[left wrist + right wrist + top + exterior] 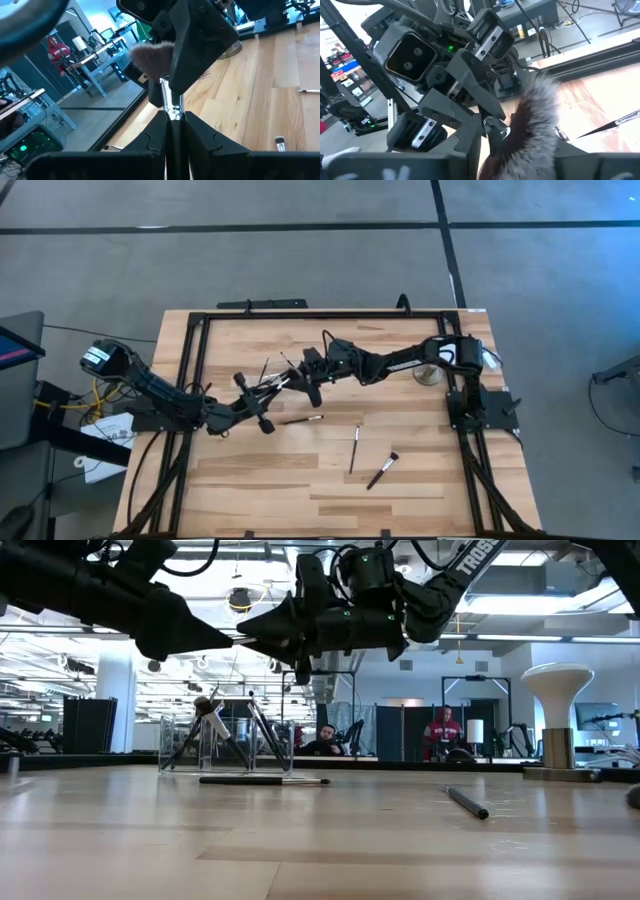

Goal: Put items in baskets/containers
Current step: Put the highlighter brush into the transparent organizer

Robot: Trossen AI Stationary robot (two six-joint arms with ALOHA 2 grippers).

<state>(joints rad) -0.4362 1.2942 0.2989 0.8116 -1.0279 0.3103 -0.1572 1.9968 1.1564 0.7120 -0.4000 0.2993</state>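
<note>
— left hand [172, 122]?
— clamped on the fluffy brush [152, 57], aloft over the surface [420, 480], tip to tip with the right hand [300, 385].
— right hand's fingers?
— closing on the same brush.
— clear container [225, 745]?
— far side, upright, several brushes leaning inside.
— loose brushes [355, 448]?
— three flat on the surface.

Light wooden table [300, 480]: three loose brushes [353, 448], clear container [225, 745] with brushes, white ball on stand [558, 720].
</note>
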